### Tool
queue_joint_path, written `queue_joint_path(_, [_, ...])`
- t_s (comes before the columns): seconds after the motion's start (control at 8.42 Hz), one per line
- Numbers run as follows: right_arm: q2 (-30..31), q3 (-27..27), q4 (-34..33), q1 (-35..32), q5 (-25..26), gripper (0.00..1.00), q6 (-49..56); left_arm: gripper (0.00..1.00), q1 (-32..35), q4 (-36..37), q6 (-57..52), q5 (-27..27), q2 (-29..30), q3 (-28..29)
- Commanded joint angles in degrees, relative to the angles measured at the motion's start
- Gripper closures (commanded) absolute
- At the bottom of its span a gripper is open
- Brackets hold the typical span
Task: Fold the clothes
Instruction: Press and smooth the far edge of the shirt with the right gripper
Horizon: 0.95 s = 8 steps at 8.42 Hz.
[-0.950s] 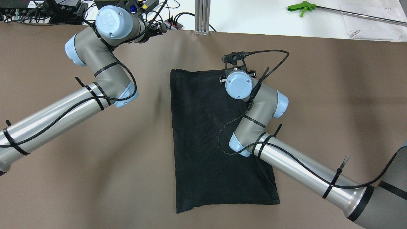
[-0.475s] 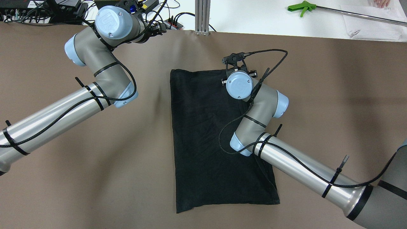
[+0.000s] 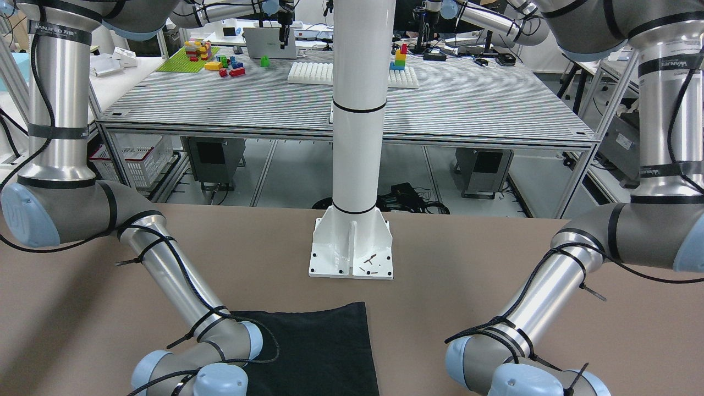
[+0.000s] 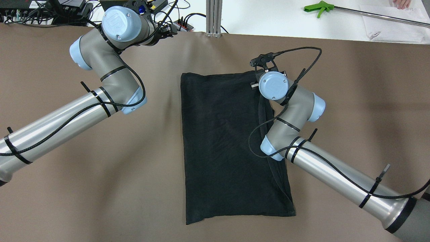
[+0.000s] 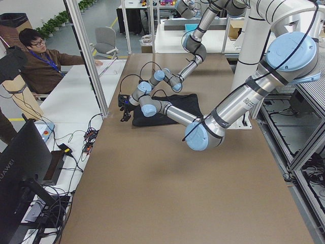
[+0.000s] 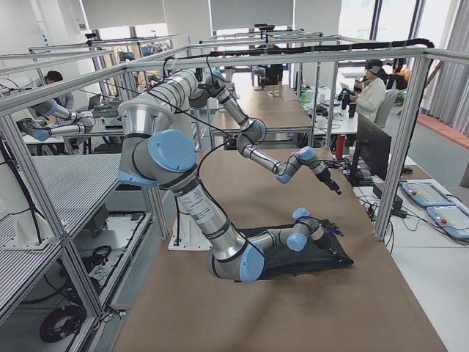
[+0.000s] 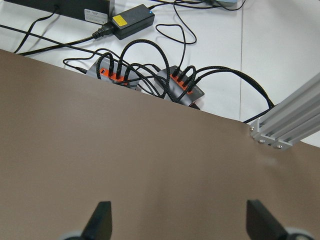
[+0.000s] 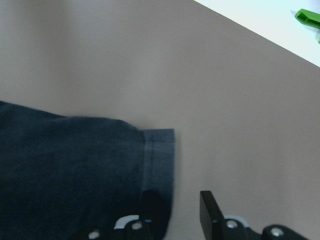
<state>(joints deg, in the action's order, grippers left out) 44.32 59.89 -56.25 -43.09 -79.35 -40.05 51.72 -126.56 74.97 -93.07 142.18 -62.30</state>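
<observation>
The black garment (image 4: 228,144) lies flat as a tall rectangle in the middle of the brown table; it also shows in the front-facing view (image 3: 319,341). My right wrist (image 4: 272,85) hangs over its far right corner and hides the gripper from above. In the right wrist view the hemmed corner (image 8: 160,145) lies just ahead of my right gripper (image 8: 180,215). The jaws stand narrowly apart, one fingertip (image 8: 152,210) over the cloth edge, the other over bare table, with table showing between them. My left gripper (image 7: 180,227) is wide open and empty above bare table near the far edge.
Power strips and cables (image 7: 175,85) lie just past the table's far edge by an aluminium post (image 4: 214,16). A green-handled tool (image 4: 319,6) and white paper (image 4: 389,23) lie on the white bench beyond. The white pillar base (image 3: 352,247) stands at the robot's side.
My right wrist has moved to the right, from over the garment's far edge to its far right corner. The left arm has barely moved.
</observation>
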Motion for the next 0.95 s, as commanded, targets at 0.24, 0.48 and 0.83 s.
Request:
queue_joint_path(0.24, [5.17,4.18,3.43,-3.66,-8.25,0.52,4.37,0.05,-0.40,0.00,0.09,0.09,0.29,-0.11])
queue_joint_path(0.48, [4.64,8.12,2.29,-3.84,-13.01,0.35,-2.26,0.05,-0.40,0.00,0.08,0.17,0.29,-0.02])
queue_joint_path(0.83, [2.88,8.32,-2.37,0.09,-11.81,0.15,-9.95,0.05,-0.48,-0.09,0.26,0.17,0.29,-0.11])
